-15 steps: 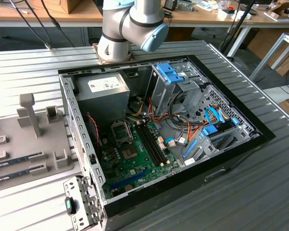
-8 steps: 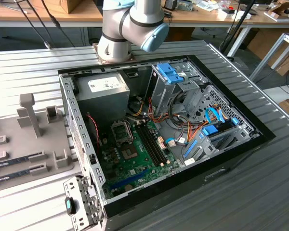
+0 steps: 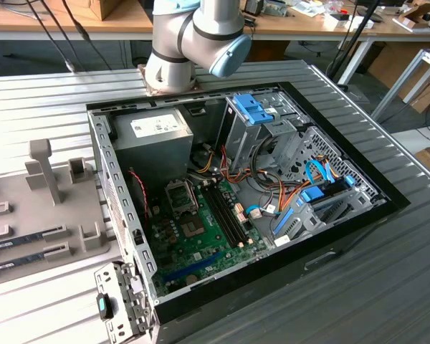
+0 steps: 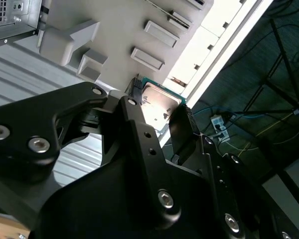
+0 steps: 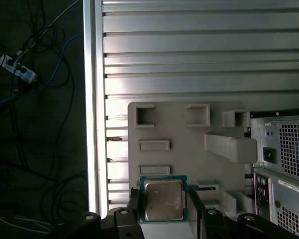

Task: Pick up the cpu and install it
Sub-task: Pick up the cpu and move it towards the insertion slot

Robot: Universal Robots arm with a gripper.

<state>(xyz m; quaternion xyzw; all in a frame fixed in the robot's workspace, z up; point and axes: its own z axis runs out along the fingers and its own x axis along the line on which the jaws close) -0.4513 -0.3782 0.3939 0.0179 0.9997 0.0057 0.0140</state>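
- The ribbed grey metal table (image 3: 387, 287) carries an open black desktop computer case (image 3: 122, 215) at the centre of the exterior view. The silver-and-blue robot arm (image 3: 193, 36) rises at that frame's upper centre.
- A pale grey moulded fixture tray (image 3: 29, 215) lies on the table at the exterior view's left, just beside the case wall. The first wrist view shows the same tray (image 5: 189, 149) next to the case's perforated rear panel (image 5: 289, 144).
- Inside the case, the green motherboard (image 3: 208, 244) bears a dark square socket frame (image 3: 180, 193), left of frame centre. This is judged to be the seat for the chip.
- The black two-finger gripper (image 5: 163, 196) has its fingers (image 5: 134, 204) closed against two opposite edges of the cpu (image 5: 163, 201), a flat square chip with a silver metal top and a thin green rim.
- The cpu (image 4: 162, 99) sits directly between the fingertips, over the tray and outside the case, and appears lifted clear of it.
- Being near square, the chip offers no marked long axis. The deciding relation is that chip and socket stand well apart.
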